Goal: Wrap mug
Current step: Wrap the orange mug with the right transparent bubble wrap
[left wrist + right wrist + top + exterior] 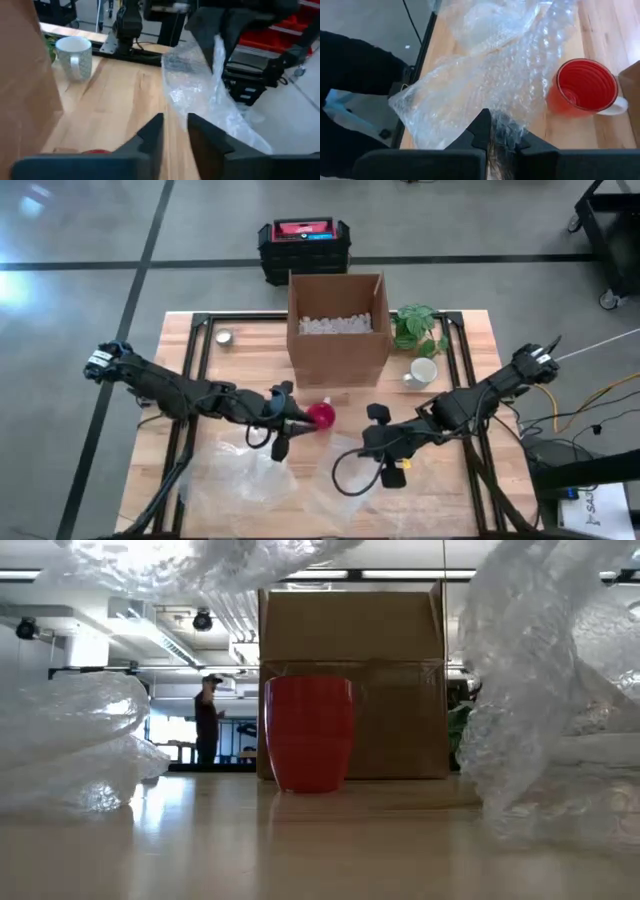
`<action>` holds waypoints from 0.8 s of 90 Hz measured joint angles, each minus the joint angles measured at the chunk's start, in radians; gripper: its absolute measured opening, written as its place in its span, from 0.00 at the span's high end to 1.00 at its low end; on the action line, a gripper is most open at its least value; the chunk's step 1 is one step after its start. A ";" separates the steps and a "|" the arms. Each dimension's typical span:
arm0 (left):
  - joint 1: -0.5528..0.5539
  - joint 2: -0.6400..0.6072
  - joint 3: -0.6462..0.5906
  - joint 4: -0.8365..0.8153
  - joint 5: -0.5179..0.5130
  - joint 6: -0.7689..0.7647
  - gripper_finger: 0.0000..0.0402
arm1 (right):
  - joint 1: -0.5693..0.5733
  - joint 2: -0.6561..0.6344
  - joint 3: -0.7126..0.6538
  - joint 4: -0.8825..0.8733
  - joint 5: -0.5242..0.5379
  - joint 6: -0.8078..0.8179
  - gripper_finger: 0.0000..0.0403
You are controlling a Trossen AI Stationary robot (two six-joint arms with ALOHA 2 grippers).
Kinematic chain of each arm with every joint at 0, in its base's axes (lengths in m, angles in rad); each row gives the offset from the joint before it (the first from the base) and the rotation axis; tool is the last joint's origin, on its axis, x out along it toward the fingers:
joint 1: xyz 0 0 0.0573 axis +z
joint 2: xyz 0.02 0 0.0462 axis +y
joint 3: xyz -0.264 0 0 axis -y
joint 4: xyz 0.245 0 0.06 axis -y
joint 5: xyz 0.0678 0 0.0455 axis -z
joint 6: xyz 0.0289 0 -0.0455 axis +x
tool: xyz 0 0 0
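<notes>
Right gripper [501, 137] pinches crinkled clear bubble wrap [485, 85] beside glossy red ribbed mug [583, 87]. Left gripper [174, 131] slightly spread, empty, over wooden table [120, 95].

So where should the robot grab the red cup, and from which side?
The red mug stands upright with its mouth open, so I'd pinch its rim from above, one finger inside, one outside. Its handle points toward the cardboard box, which crowds that side, so probably best to take the rim on the side away from the box.
</notes>
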 joint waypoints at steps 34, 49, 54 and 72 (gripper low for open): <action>0.001 0.151 0.007 0.139 0.105 -0.089 0.32 | 0.000 0.000 0.026 0.005 0.080 -0.083 1.00; 0.001 0.214 0.007 0.205 0.115 -0.089 0.32 | -0.003 0.000 0.027 0.047 0.099 -0.108 1.00; 0.001 0.224 0.007 0.203 0.119 -0.088 0.37 | -0.003 0.000 0.027 0.062 0.099 -0.116 1.00; 0.002 0.213 0.007 0.187 0.119 -0.073 0.88 | -0.011 -0.002 0.035 0.068 0.095 -0.097 0.99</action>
